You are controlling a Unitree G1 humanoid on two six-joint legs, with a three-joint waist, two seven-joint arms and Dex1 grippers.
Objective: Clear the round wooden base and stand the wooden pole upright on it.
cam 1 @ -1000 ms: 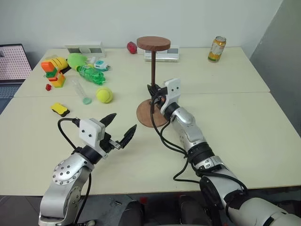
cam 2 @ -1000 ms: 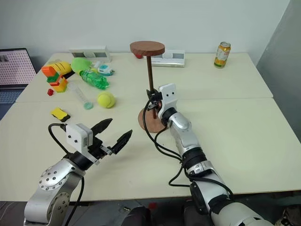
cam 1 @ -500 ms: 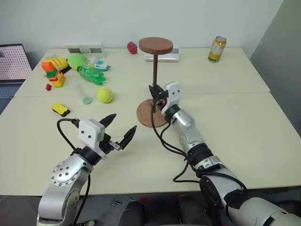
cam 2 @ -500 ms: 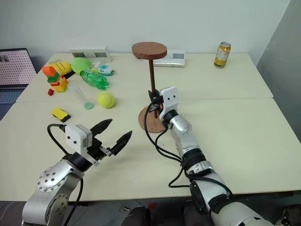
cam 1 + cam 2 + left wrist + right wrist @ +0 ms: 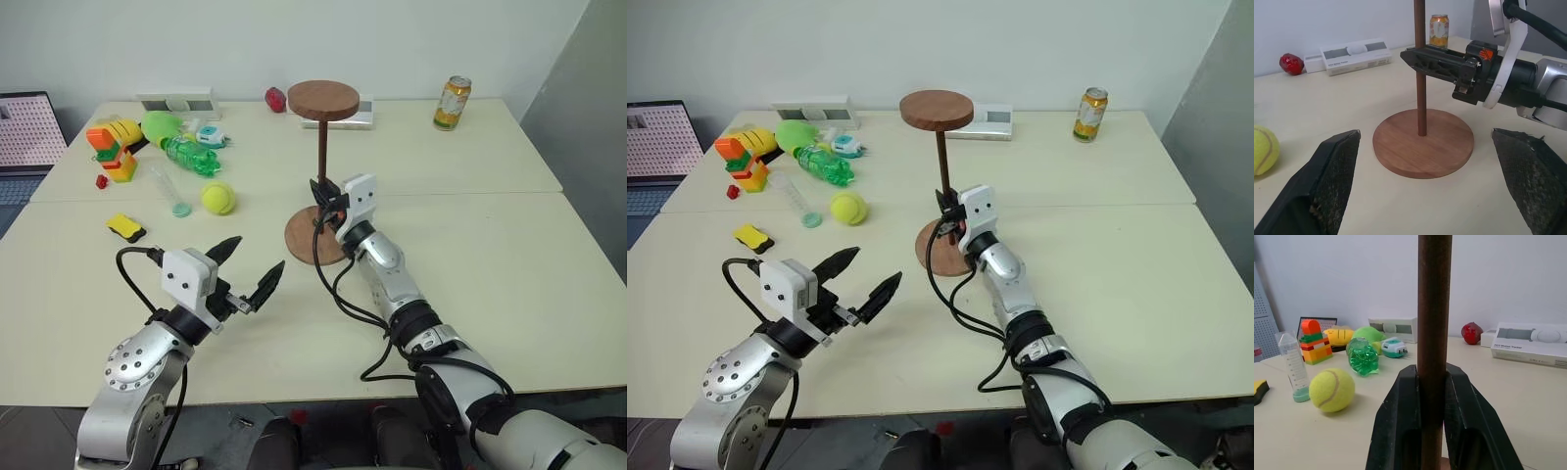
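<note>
On the round wooden base (image 5: 1423, 142), the wooden pole (image 5: 322, 162) upright (disc end topmost).

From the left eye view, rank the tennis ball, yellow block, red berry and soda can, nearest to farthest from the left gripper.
From the left gripper:
1. Tennis ball, straight beyond it.
2. Yellow block, on its left, near side of the table.
3. Red berry, at the back edge.
4. Soda can, back right corner.
</note>
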